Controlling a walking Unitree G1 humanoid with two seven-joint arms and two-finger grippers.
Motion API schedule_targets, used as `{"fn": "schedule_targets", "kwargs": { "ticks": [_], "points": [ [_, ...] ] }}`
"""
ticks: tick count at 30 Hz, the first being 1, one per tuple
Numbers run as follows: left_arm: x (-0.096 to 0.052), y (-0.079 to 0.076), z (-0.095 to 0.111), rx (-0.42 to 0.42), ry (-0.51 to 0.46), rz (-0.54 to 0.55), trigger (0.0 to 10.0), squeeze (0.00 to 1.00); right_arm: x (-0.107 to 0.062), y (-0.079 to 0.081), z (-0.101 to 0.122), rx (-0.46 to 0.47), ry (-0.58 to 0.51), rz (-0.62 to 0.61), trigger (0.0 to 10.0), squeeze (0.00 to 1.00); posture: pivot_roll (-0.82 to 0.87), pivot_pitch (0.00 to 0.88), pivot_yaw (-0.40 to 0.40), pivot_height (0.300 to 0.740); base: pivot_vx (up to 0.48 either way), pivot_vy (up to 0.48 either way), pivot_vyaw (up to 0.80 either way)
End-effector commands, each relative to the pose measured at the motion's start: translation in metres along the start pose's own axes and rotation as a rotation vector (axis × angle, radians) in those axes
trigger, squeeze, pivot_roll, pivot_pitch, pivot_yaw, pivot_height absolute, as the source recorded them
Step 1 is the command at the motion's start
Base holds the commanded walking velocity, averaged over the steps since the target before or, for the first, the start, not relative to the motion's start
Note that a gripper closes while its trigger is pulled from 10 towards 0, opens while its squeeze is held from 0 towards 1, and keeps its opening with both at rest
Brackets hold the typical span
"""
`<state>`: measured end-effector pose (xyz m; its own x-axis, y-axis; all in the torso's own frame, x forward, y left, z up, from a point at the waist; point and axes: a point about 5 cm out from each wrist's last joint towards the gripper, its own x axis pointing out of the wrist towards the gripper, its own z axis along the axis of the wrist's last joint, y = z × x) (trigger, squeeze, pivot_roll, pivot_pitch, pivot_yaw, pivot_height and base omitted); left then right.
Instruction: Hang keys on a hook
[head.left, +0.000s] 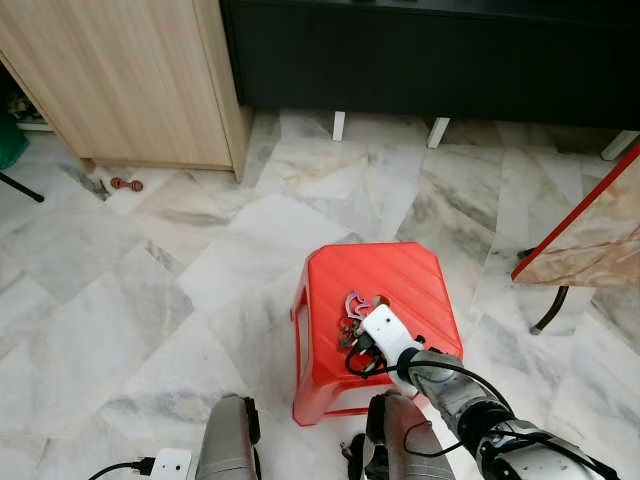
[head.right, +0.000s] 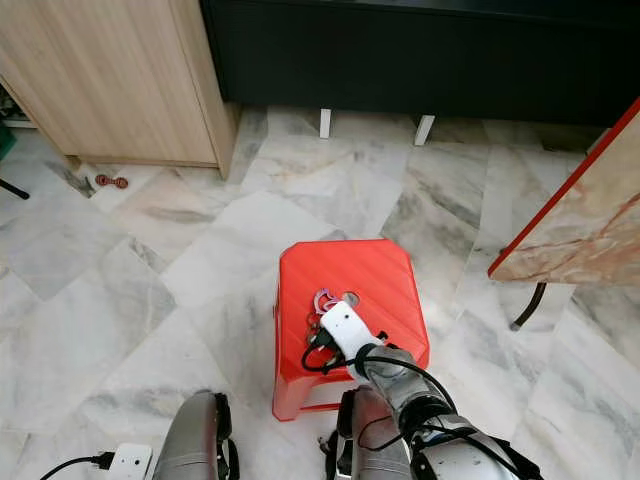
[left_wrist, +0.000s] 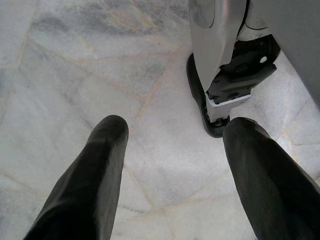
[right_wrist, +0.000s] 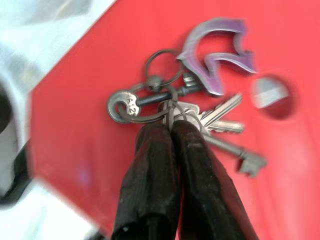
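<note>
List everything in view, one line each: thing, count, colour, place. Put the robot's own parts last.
keys: one bunch, silver with a purple fob, on the stool top
stool: one, red, on the marble floor before the robot
cabinet: one, light wood, far left
dark unit: one, black, along the far wall
small red object: one, on the floor by the cabinet
left wrist box: one, white, near left
right gripper: black, fingers together at the key ring
left gripper: black, open, hanging over the floor
</note>
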<state>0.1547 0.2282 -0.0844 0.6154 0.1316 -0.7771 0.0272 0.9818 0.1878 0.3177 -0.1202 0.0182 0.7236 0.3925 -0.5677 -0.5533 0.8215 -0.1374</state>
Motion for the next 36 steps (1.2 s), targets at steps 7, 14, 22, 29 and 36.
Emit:
{"fn": "schedule_targets", "kwargs": {
  "ticks": [7,14,22,29,36],
  "points": [
    [0.000,-0.015,-0.006,0.010,0.040,-0.044,10.0,0.00,-0.007,-0.014,-0.005,0.054,-0.066,-0.098,0.0,0.00,0.14,0.156,-0.104,0.612,0.000,0.000,0.00],
    [0.002,-0.016,-0.002,0.007,0.048,-0.044,10.0,0.00,-0.016,-0.023,-0.010,0.101,-0.151,-0.182,0.0,0.00,0.11,0.129,-0.102,0.612,0.000,0.000,0.00],
    [0.004,-0.017,0.004,0.007,0.048,-0.043,10.0,0.00,-0.028,-0.028,-0.001,0.139,-0.321,-0.305,0.0,0.00,0.10,0.101,-0.104,0.612,0.000,0.000,0.00],
    [0.006,-0.017,0.009,0.005,0.044,-0.041,10.0,0.00,-0.038,-0.033,-0.002,0.140,-0.390,-0.408,10.0,0.00,0.09,0.079,-0.106,0.612,0.000,0.000,0.00],
    [0.008,-0.016,0.015,0.001,0.034,-0.033,10.0,0.00,-0.050,-0.033,-0.001,0.146,-0.474,-0.471,10.0,0.00,0.08,0.063,-0.106,0.612,0.000,0.000,0.00]
  ]
}}
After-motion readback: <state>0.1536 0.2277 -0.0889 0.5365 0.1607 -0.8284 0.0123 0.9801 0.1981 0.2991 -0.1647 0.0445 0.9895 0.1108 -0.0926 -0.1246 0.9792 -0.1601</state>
